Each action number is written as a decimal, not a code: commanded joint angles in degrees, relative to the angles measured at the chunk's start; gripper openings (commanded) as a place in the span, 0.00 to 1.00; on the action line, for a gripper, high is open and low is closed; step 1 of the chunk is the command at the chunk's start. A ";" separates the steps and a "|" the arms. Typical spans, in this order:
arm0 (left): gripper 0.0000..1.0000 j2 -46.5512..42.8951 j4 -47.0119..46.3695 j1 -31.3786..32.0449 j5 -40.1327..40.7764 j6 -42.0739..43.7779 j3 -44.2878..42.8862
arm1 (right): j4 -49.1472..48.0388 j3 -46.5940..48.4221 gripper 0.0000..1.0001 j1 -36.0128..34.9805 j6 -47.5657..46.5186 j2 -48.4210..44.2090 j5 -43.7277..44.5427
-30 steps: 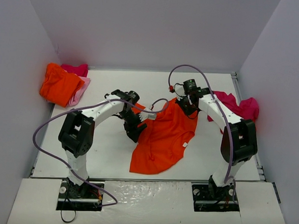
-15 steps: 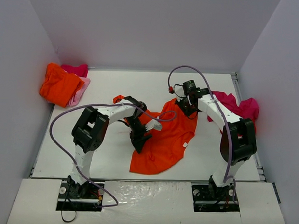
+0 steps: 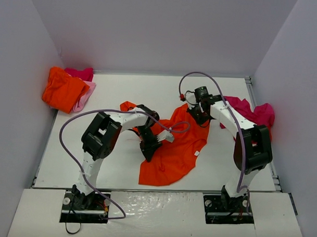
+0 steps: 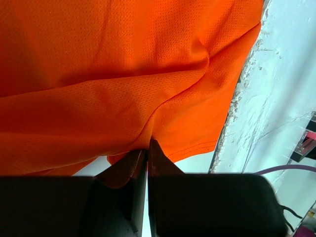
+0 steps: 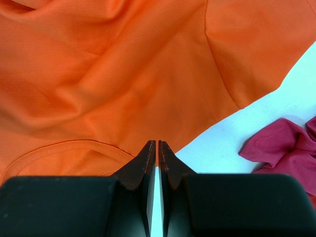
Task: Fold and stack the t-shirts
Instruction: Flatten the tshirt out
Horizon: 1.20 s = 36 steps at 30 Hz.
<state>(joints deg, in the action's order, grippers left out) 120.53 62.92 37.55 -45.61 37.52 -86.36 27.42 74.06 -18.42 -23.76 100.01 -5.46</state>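
While lying on the white table, bright orange cloth t-shirt is pinched by closed left fingers and closed right fingers.

I see orange t-shirt: matt fine-mesh knit cloth, softly creased; table: white, rough, chipped coating; magenta t-shirt: matt soft cloth; left gripper: matt black, plastic-looking

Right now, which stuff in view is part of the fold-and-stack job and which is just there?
Job: bright orange cloth t-shirt spread mid-table, pinched by left tool and right tool; crumpled magenta cloth t-shirt at far right; heap of orange, pale pink and magenta shirts at far left.
Not job: purple cables on the arms; white table.
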 commanded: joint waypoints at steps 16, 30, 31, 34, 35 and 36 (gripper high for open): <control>0.00 -21.86 0.73 -15.87 7.47 -1.92 -4.87 | 4.46 10.11 0.02 0.42 -0.31 19.50 4.83; 0.00 -26.41 1.51 -26.43 5.18 0.41 0.08 | 20.10 -7.06 0.00 -9.55 -13.21 14.23 -2.33; 0.00 -26.83 1.56 -26.97 5.18 0.55 0.44 | 20.95 -7.71 0.00 -11.15 -13.38 13.43 -3.30; 0.00 -27.74 1.51 -28.81 5.04 1.06 0.96 | 23.14 -7.94 0.00 -17.79 -13.45 11.54 -7.00; 0.00 -28.05 1.48 -29.31 5.01 1.15 1.05 | 23.41 -7.65 0.00 -19.77 -13.37 10.66 -8.14; 0.00 -28.38 1.40 -29.85 4.97 1.14 1.10 | 23.70 -7.05 0.00 -22.38 -13.16 9.86 -9.88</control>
<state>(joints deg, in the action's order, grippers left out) 96.87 63.30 9.37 -38.64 36.81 -84.52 45.11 68.74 -33.27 -35.98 110.62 -1.65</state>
